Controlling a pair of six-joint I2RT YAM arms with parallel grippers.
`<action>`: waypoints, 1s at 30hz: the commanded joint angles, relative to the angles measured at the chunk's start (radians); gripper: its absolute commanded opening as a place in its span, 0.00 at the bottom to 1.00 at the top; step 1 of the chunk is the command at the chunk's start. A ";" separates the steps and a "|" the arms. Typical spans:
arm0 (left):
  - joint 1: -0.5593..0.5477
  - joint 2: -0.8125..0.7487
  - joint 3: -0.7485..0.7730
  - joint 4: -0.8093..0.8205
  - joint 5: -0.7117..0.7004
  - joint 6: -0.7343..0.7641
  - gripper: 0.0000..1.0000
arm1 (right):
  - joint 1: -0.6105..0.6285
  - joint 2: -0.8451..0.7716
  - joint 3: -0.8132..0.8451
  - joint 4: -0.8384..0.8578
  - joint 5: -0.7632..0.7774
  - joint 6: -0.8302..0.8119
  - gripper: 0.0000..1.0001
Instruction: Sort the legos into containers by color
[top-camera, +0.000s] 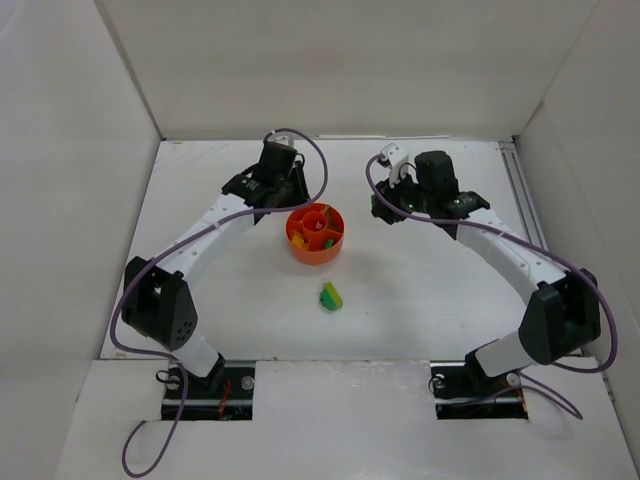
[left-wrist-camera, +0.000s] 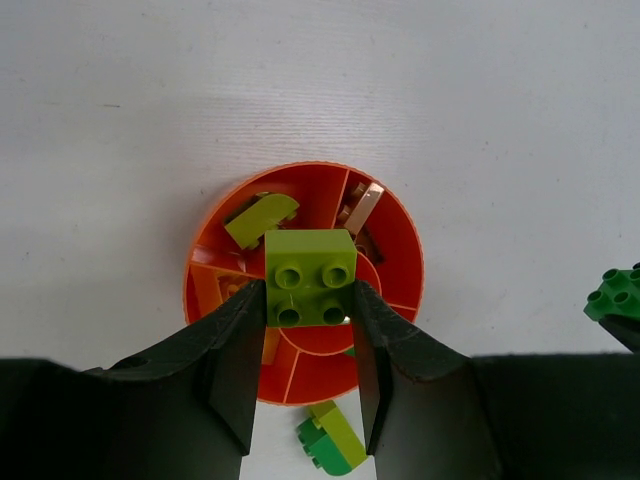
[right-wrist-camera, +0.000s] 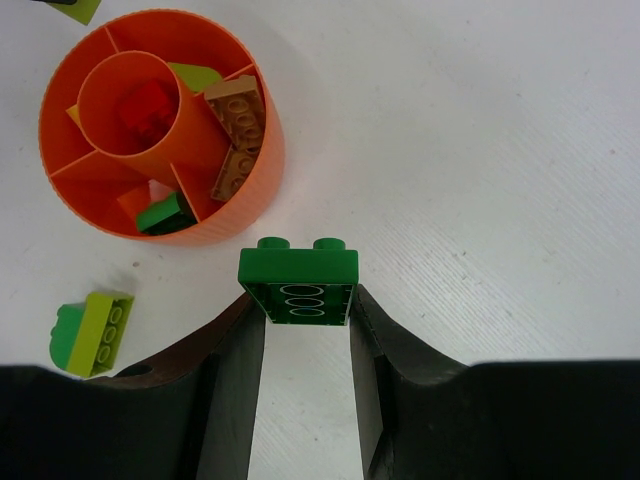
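My left gripper (left-wrist-camera: 308, 300) is shut on a lime lego (left-wrist-camera: 310, 275), held studs-up above the round orange dish (left-wrist-camera: 400, 250). Inside the dish's sections lie a curved lime piece (left-wrist-camera: 262, 218), tan bricks (right-wrist-camera: 238, 120) and a green brick (right-wrist-camera: 165, 213); something red sits in the central cup (right-wrist-camera: 140, 100). To the right of the dish (top-camera: 316, 255), my right gripper (right-wrist-camera: 305, 298) is shut on a dark green lego (right-wrist-camera: 298, 270), held off the table. A stacked lime-and-green lego (top-camera: 331, 296) lies on the table in front of the dish.
White walls (top-camera: 60, 150) enclose the table on the left, back and right. A metal rail (top-camera: 520, 190) runs along the table's right edge. Purple cables (top-camera: 130, 300) loop off both arms.
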 joint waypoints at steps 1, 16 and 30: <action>0.011 0.001 0.051 -0.008 -0.012 0.015 0.00 | 0.010 0.013 0.057 0.041 0.006 -0.014 0.00; 0.030 0.055 0.079 -0.057 -0.035 0.024 0.00 | 0.010 0.061 0.099 0.041 -0.012 -0.033 0.00; 0.030 0.037 0.029 -0.066 0.034 0.024 0.00 | 0.010 0.079 0.099 0.041 -0.042 -0.033 0.00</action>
